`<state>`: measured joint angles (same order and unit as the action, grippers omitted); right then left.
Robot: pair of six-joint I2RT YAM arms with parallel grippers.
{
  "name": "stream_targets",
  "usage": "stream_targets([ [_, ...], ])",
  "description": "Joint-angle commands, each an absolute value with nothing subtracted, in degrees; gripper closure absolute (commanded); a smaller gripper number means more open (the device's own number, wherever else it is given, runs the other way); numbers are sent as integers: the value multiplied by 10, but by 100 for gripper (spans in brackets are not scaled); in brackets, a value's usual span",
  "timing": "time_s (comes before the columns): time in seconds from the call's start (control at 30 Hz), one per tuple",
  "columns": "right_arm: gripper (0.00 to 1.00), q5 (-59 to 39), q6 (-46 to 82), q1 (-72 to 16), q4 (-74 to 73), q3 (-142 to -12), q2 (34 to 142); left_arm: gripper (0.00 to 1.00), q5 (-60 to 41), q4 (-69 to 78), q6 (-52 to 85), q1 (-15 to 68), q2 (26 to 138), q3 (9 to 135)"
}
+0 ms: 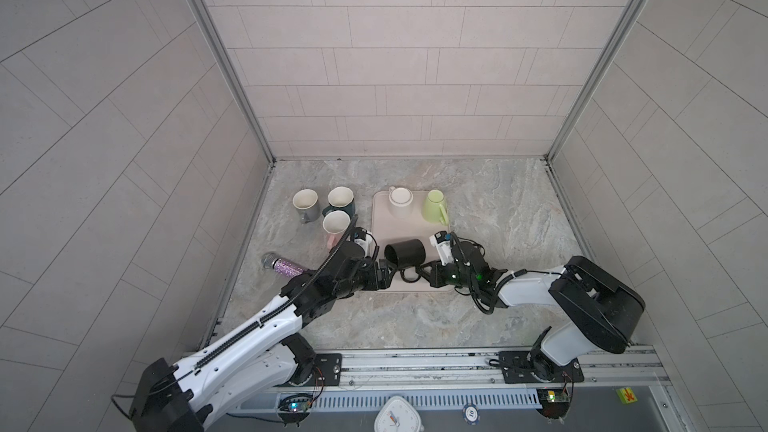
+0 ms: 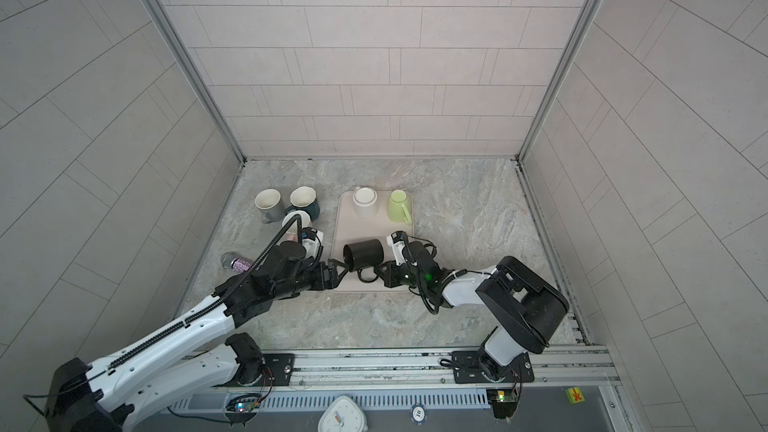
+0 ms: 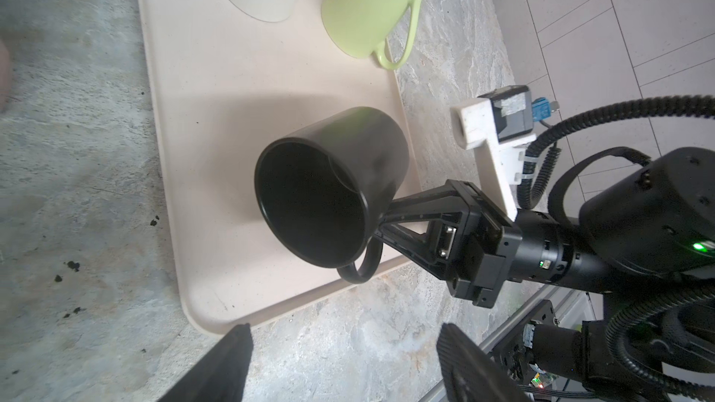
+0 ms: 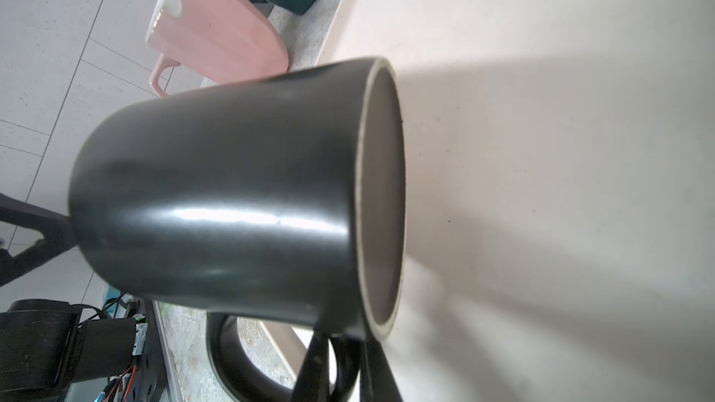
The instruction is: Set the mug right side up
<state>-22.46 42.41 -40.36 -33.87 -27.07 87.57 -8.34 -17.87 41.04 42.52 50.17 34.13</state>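
Right end effector (image 1: 415, 274) is pinching the black mug (image 1: 405, 252) by its handle (image 4: 220, 346) — fingers (image 4: 311, 357) pressed together on the loop, which the right wrist view is showing clearly.

Mug is lying on its side over the near half of the tray (image 1: 382, 222). Mouth is facing the left arm, base is facing the right arm, and the handle is pointing toward the near edge. Its shadow is falling on the tray apart from the body, so it is looking lifted. Can't tell for sure whether any part is touching the tray.

Left end effector (image 1: 387, 273) is sitting spread wide just in front of the mug's mouth, gripping nothing. In the left wrist view its fingers (image 3: 232, 353) are showing at the frame edge, short of the rim, with the open mouth facing the camera. From the top views I can't tell whether one fingertip is brushing the rim.

Rest of the scene:
- A white mug (image 1: 401, 201) and a green mug (image 1: 434, 205) are standing upside down on the far half of the tray, side by side and not touching.
- A grey mug (image 1: 305, 203), a teal mug (image 1: 340, 199) and a pink mug (image 1: 336, 224) are standing mouth up in a tight cluster on the worktop (image 1: 498, 222), left of the tray.
- A glittery microphone (image 1: 282, 266) is lying on the worktop near that cluster — one end is running under the left arm.
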Motion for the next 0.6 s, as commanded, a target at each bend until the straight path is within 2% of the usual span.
stream_targets([
  [0.0,100,-183,424,-410,-342,-301,832,19,-64,-191,428,424,503,340],
  [0.3,100,-119,426,-413,-277,-312,785,24,-87,-165,445,425,558,365],
  [0.57,100,-113,431,-413,-264,-315,791,27,-81,-150,469,426,603,402],
])
